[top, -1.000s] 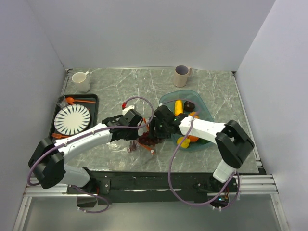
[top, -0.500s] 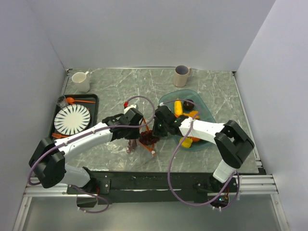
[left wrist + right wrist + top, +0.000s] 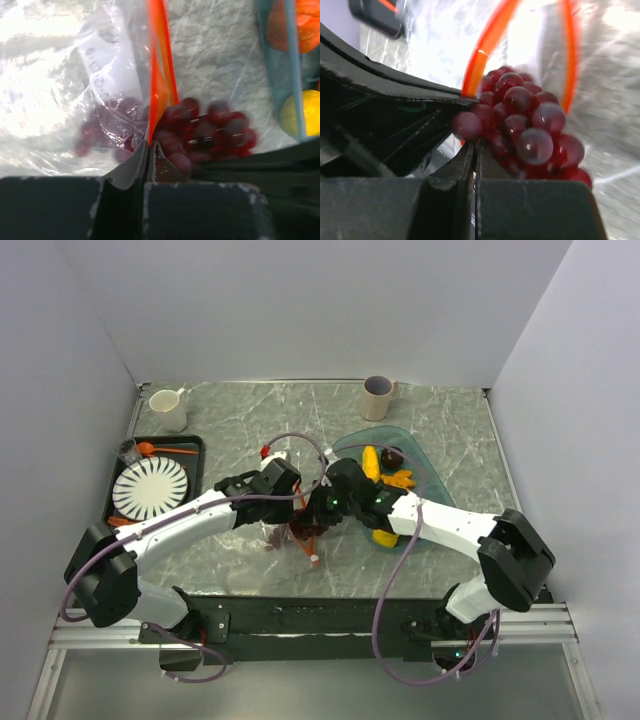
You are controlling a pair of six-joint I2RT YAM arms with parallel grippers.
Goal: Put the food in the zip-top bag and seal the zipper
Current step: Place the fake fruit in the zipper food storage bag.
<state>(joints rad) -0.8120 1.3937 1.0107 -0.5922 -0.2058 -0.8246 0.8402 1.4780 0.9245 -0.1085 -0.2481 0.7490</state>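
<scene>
The clear zip-top bag [image 3: 283, 536] [image 3: 60, 90] lies between both arms at the table's middle front. My left gripper [image 3: 297, 503] [image 3: 148, 143] is shut on its orange-red zipper [image 3: 159, 60] at the mouth. The dark purple grape bunch [image 3: 207, 131] [image 3: 530, 127] sits in the open mouth, ringed by the zipper [image 3: 485, 47]. My right gripper [image 3: 316, 514] [image 3: 475, 146] is shut, tips pressed together just under the grapes; nothing shows between them. The rest of the food, a banana [image 3: 371, 462], a lemon [image 3: 385, 537] and orange pieces [image 3: 400, 478], lies in the teal tray [image 3: 425, 472].
A black tray [image 3: 193, 445] at the left holds a white plate [image 3: 150, 488] and an orange spoon [image 3: 160, 449]. A white mug [image 3: 167, 408] stands back left, a beige mug [image 3: 378, 397] back centre. Grey walls close in three sides.
My right gripper has gone from open to shut beside the grapes, and its arm has swung its elbow out to the right. The left gripper keeps its hold on the zipper.
</scene>
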